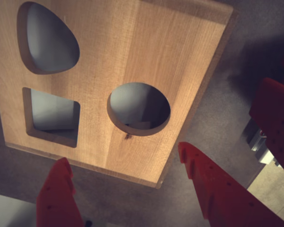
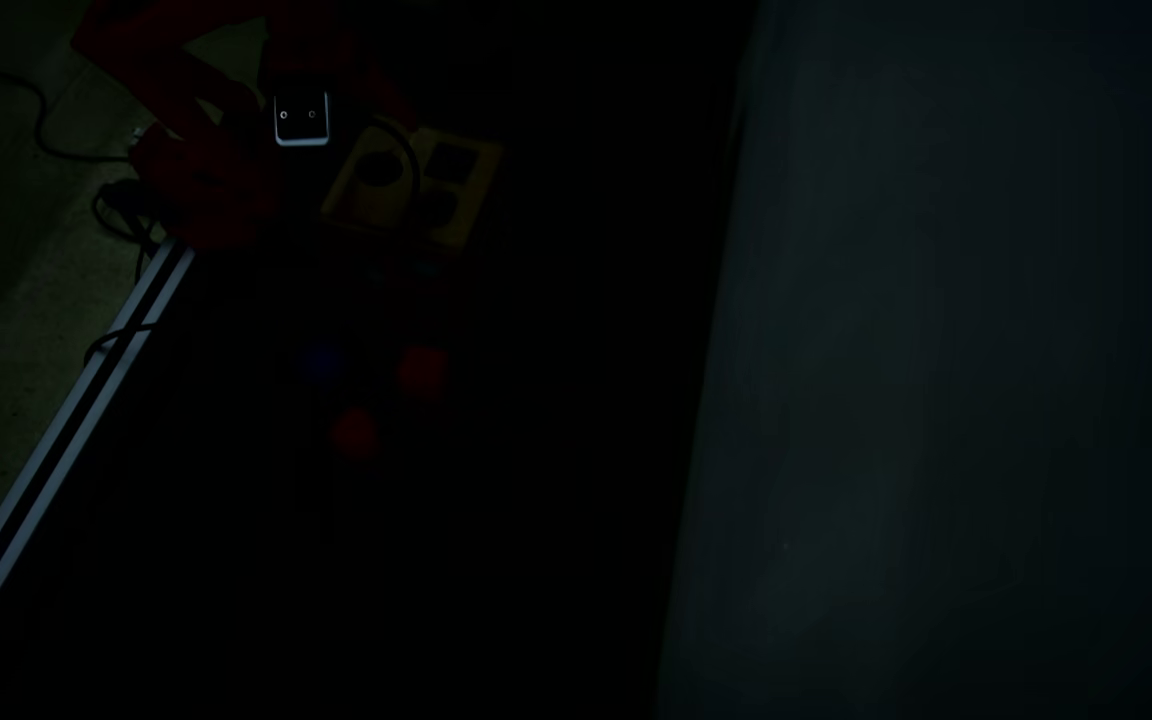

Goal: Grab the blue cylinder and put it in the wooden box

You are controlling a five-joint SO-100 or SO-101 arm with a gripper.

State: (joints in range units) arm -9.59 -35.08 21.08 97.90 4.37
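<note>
1. The wrist view is evenly lit and mostly sharp; the box (image 1: 132, 71) is clearly shown, and the corners are darkened.
2. The overhead view is severely underexposed; the box (image 2: 466, 200) is barely made out.

wooden box (image 1: 113, 71) right below fingers (image 1: 57, 198), round hole unblocked, bare table to the right

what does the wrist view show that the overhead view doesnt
Only the wrist view shows the box's wood grain and its egg-shaped, square and round holes sharply, and the open red claw with nothing between its fingers. Only the overhead view, very dark, shows the blue cylinder and two red blocks lying apart from the box, plus the table edge. Both show the box and the red arm beside it.
</note>
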